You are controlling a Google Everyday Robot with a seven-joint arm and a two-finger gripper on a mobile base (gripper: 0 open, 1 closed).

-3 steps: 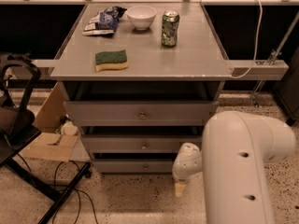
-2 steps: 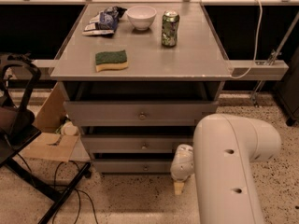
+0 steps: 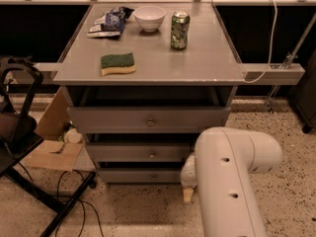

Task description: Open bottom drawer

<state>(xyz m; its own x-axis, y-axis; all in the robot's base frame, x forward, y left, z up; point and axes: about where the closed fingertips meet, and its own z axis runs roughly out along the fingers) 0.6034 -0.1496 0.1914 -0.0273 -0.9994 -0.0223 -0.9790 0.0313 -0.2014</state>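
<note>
The bottom drawer [image 3: 133, 176] is the lowest and narrowest-looking of three grey fronts on the cabinet, with a small round knob [image 3: 154, 177] at its centre. Its front sits set back under the middle drawer [image 3: 123, 152], and its inside is hidden. My gripper [image 3: 187, 186] hangs low in front of the cabinet's right side, just right of the bottom drawer's front and level with it. It is apart from the knob. My thick white arm [image 3: 227, 181] fills the lower right and hides the cabinet's lower right corner.
The top drawer [image 3: 108, 117] juts out furthest. On the cabinet top [image 3: 197, 63] lie a green sponge [image 3: 117, 63], a white bowl [image 3: 149, 18], a green can [image 3: 179, 30] and a snack bag [image 3: 107, 22]. A cardboard box [image 3: 52, 152], a black stand [image 3: 19, 132] and floor cables [image 3: 74, 201] are at left.
My arm has swung left, and the gripper has shifted slightly left and down, closer to the bottom drawer's right end. The drawers have not moved.
</note>
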